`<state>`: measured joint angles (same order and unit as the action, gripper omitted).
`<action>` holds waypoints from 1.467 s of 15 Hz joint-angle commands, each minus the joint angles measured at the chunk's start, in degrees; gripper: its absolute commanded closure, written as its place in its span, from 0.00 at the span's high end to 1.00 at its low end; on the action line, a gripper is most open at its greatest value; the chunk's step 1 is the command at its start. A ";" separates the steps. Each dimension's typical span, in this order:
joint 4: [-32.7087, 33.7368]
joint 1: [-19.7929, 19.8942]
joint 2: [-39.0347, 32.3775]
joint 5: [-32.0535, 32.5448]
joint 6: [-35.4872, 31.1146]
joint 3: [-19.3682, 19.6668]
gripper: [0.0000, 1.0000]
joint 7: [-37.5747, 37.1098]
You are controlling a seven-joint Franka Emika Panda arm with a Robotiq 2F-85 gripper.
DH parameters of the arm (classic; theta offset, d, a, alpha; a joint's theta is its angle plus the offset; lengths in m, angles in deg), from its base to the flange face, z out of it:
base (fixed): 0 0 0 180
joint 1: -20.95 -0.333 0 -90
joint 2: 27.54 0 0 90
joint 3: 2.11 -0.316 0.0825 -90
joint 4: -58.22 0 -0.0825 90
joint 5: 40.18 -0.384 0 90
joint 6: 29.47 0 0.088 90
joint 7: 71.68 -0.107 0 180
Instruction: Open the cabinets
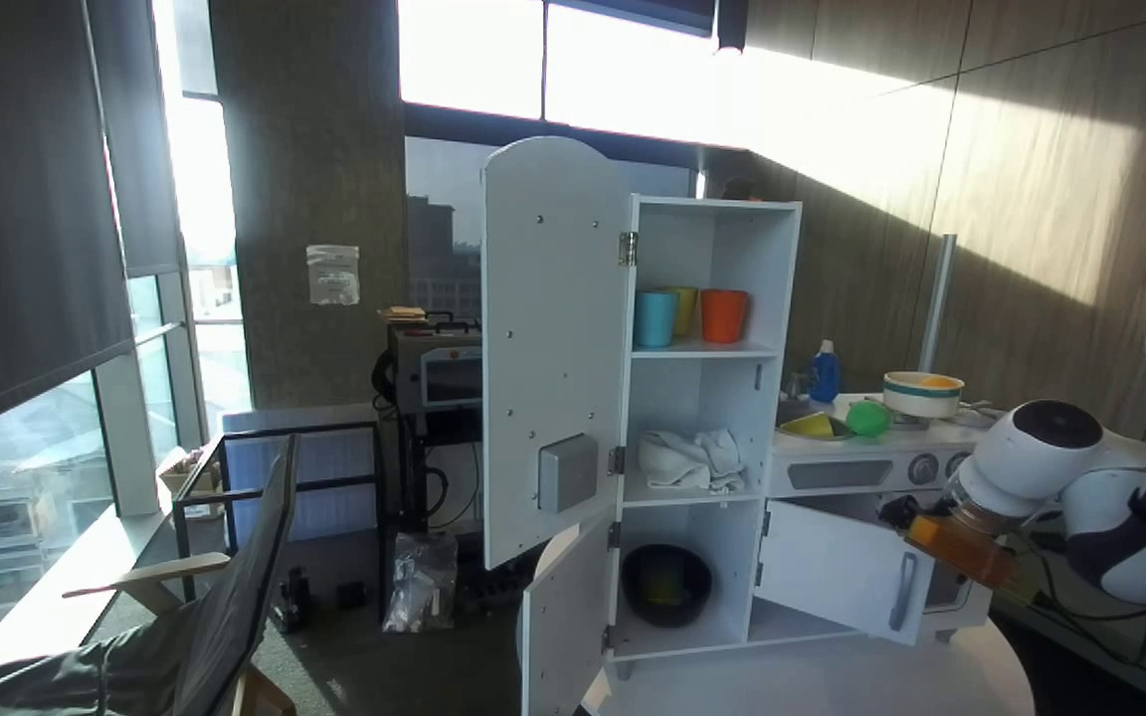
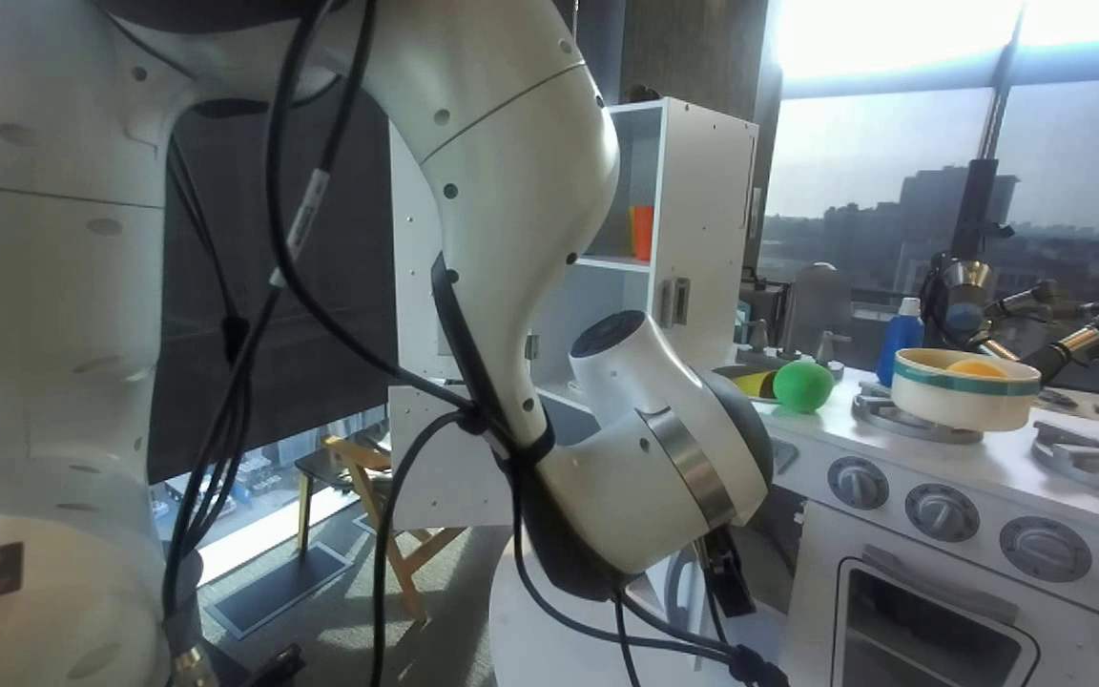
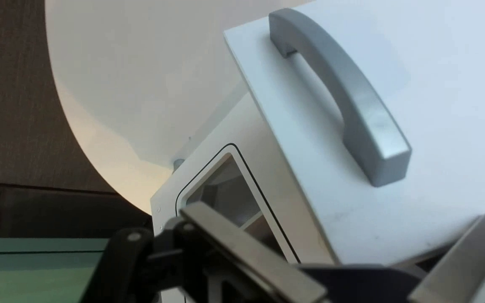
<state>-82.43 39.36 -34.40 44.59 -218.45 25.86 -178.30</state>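
Counting three doors swung out on white cabinets (image 1: 757,249): tall door (image 1: 555,348), small door (image 1: 568,626) beneath, low door (image 1: 832,562) with grey handle (image 3: 345,88). Seeing jaws spread apart near that handle. Adding one oven door (image 2: 931,620), flush. Up high, three cups (image 1: 724,316) on shelf (image 1: 702,352); below, one cloth (image 1: 692,459), one dark bowl (image 1: 643,609). Under cabinets, round white bench (image 1: 792,686); around, wood-panelled wall (image 1: 861,249), bright windows (image 1: 474,60). Along worktop (image 2: 840,420), one pot (image 2: 964,405), one blue bottle (image 2: 901,343), one green round thing (image 2: 803,386). Peering past arm (image 2: 511,172) in exterior view, losing part of cabinets behind it.
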 commanded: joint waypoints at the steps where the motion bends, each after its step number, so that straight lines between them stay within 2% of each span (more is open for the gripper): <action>1: -7.18 -0.91 6.89 0.31 6.36 -1.20 1.00 6.49; 3: -9.66 -1.27 10.91 -2.06 9.48 -1.67 1.00 11.62; 6: -13.53 -1.59 16.05 -7.30 10.31 -1.68 1.00 20.68; 7: -15.31 0.07 17.09 -10.93 9.58 -3.41 1.00 25.59; 8: -16.43 -2.31 18.71 -12.22 9.63 -1.32 1.00 28.10; 9: -17.69 -2.90 20.30 -14.37 9.87 -1.10 1.00 31.46; 10: -19.47 -0.78 21.23 -18.36 9.04 -3.77 1.00 36.47; 11: -20.95 -1.46 21.58 -21.56 8.62 -4.22 1.00 40.31; 12: -16.92 -8.47 17.06 -21.08 8.25 0.72 1.00 39.30; 13: -17.81 -10.68 17.59 -23.82 8.91 1.44 1.00 42.51; 15: -17.90 -17.59 18.25 -27.83 10.60 4.16 1.00 46.39; 18: -17.62 -27.81 21.99 -35.56 17.06 7.76 1.00 53.51; 21: -16.83 -34.39 29.65 -42.93 27.25 9.71 1.00 61.65; 22: -16.70 -33.39 32.26 -42.46 30.23 8.39 1.00 62.38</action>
<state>-98.85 8.43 -12.00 4.85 -197.05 33.34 -122.28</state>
